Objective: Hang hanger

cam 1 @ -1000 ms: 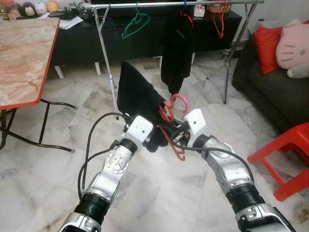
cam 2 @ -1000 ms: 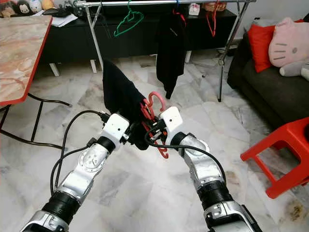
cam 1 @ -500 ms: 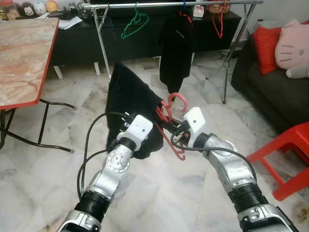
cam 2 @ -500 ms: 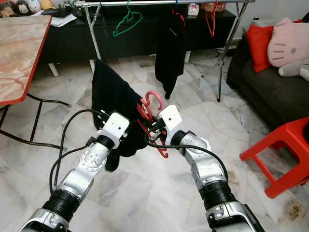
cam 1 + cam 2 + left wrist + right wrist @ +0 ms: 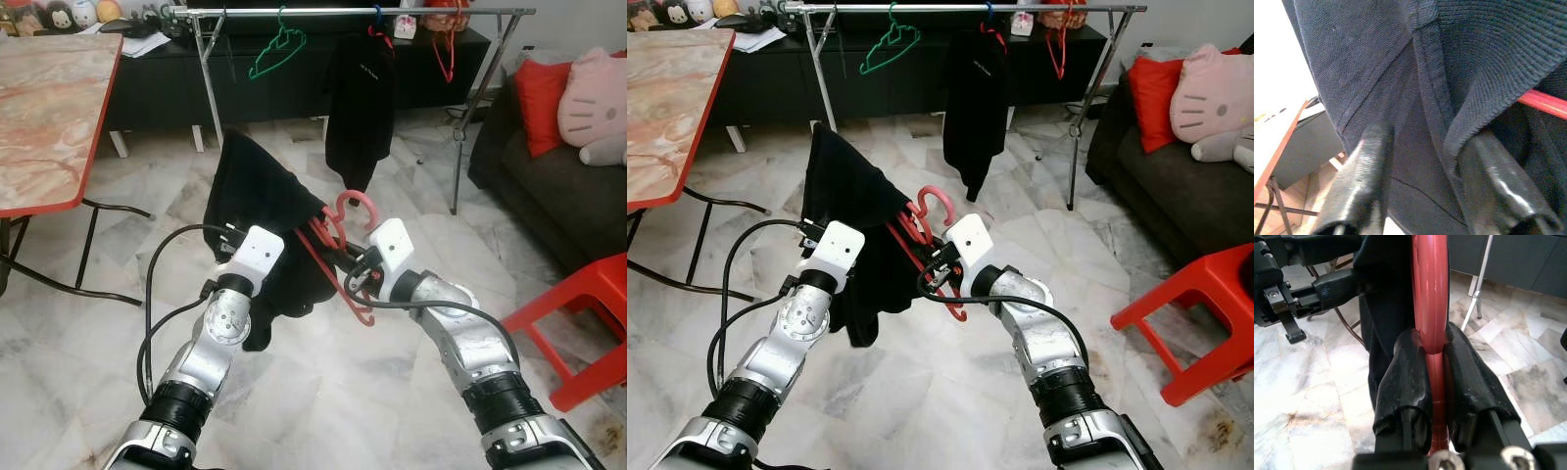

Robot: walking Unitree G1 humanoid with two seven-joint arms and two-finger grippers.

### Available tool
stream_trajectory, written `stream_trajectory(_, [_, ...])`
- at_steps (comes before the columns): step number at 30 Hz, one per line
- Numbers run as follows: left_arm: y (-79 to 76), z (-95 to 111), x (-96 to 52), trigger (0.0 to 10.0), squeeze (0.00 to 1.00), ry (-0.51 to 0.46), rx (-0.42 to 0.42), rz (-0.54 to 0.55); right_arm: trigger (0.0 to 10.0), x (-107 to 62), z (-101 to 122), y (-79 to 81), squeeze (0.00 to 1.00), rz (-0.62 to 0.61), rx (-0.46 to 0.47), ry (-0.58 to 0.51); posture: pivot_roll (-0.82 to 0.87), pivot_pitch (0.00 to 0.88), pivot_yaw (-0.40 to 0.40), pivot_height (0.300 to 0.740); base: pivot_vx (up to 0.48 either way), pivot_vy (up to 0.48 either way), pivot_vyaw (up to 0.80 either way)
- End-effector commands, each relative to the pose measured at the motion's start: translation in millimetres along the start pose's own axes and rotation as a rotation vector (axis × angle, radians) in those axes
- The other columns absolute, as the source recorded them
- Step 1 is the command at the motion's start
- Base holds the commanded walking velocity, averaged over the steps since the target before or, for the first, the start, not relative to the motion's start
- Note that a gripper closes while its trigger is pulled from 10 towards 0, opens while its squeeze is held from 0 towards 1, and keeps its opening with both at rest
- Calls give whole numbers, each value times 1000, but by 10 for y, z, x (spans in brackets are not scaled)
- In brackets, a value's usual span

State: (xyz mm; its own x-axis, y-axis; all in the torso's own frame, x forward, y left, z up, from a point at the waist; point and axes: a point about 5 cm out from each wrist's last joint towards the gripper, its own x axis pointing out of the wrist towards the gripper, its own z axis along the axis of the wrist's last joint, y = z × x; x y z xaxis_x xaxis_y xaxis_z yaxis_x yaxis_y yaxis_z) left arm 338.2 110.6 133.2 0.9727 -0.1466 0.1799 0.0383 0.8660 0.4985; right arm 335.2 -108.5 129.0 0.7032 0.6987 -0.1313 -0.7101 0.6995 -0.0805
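Hanger [image 5: 343, 253], red and draped with a black garment [image 5: 257, 196], sat pinched in my right gripper [image 5: 1433, 377] in front of me, well short of the rack rail [image 5: 353, 11]. My left gripper [image 5: 1422, 161] straddled the cloth, fingers apart. I judged the fitting of the garment onto the hanger still underway; next called for approaching and lifting the hook over the rail.

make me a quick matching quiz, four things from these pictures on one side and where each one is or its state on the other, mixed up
Things:
1. green hanger
2. red hanger
3. pink plush pillow
4. black garment

Places or states:
A. resting on the dark sofa
B. pinched in the right hand
C. hanging bare on the metal rack
D. draped on the red hanger, by the left hand

Pairs: 1-C, 2-B, 3-A, 4-D
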Motion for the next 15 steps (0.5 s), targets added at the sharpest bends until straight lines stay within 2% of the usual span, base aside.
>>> stream_trajectory(1, [-10,45,30,0,0,-21,4,-1,0,-10,131,-13,0,-6,-26,-54,-122,35,-88,740,0,0,0])
stream_trajectory(6, [-50,103,29,0,0,-60,-18,-31,0,-8,108,-14,0,-9,-23,-46,-121,35,-88,740,0,0,0])
stream_trajectory(15, [-89,103,21,0,0,-64,-25,-53,0,-7,96,-6,0,-2,-18,-39,-121,34,-88,740,0,0,0])
